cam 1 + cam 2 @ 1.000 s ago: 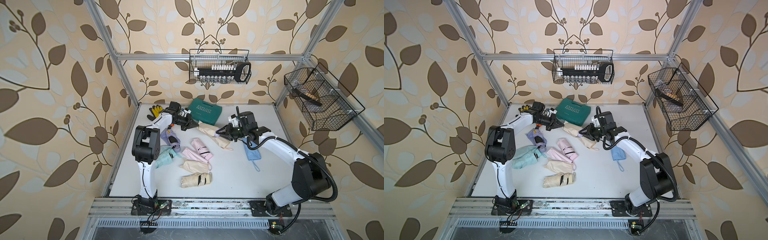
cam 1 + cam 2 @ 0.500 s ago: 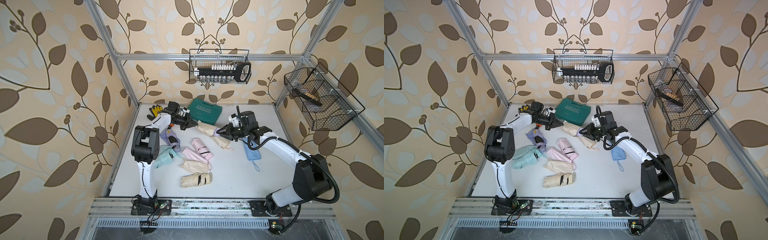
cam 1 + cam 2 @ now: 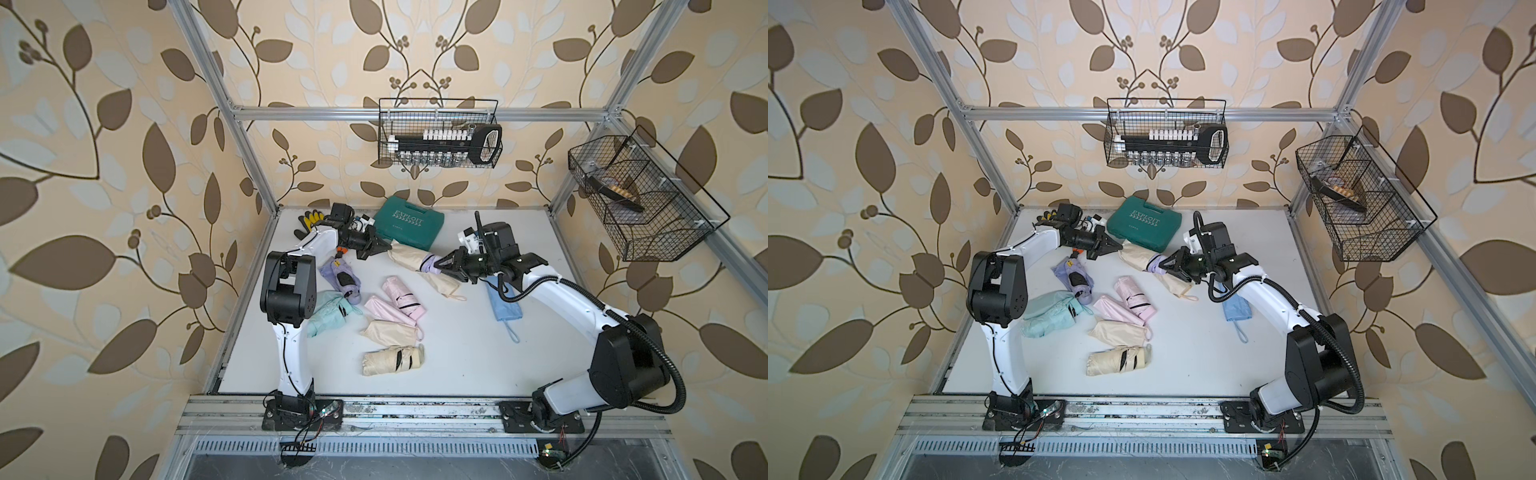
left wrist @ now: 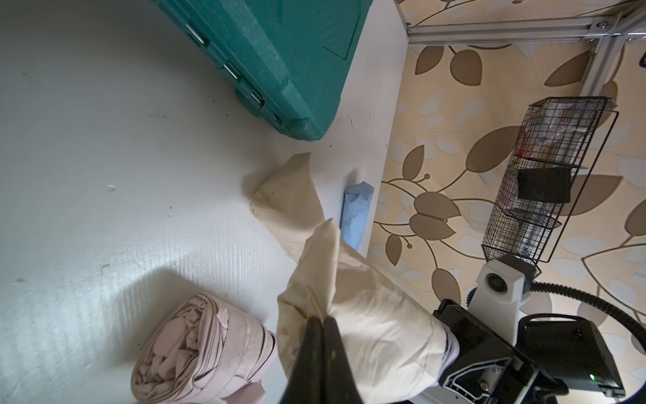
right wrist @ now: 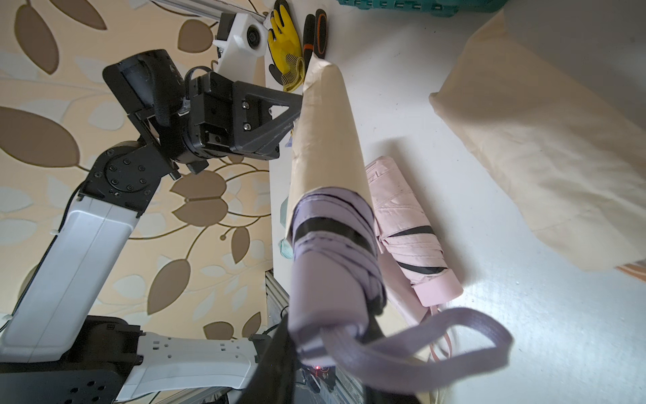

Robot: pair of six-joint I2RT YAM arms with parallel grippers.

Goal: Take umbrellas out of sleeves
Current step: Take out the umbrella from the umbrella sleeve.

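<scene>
Over the back middle of the table hangs a cream sleeve (image 3: pixel 407 254) (image 3: pixel 1136 254) between both arms. My left gripper (image 3: pixel 388 248) (image 3: pixel 1120 248) (image 4: pixel 323 320) is shut on its closed end (image 4: pixel 367 314). A lilac umbrella (image 3: pixel 428 264) (image 3: pixel 1155 264) (image 5: pixel 332 266) with a black strap sticks partly out of the sleeve's mouth (image 5: pixel 327 140). My right gripper (image 3: pixel 436 265) (image 3: pixel 1167 266) (image 5: pixel 327 330) is shut on the umbrella's handle end, its wrist loop dangling. The rest of the umbrella is hidden inside the sleeve.
On the table lie a flat cream sleeve (image 3: pixel 442 280), a blue sleeve (image 3: pixel 505 303), a pink umbrella (image 3: pixel 403 295), a pink sleeve (image 3: pixel 384 309), a cream umbrella (image 3: pixel 392 360), a mint bundle (image 3: pixel 328 311) and a lilac bundle (image 3: pixel 340 278). A green case (image 3: pixel 409 222) and gloves (image 3: pixel 309 220) sit at the back.
Both grippers keep their grips. The right gripper has lifted its end slightly, and the sleeve hangs straighter between the arms.
</scene>
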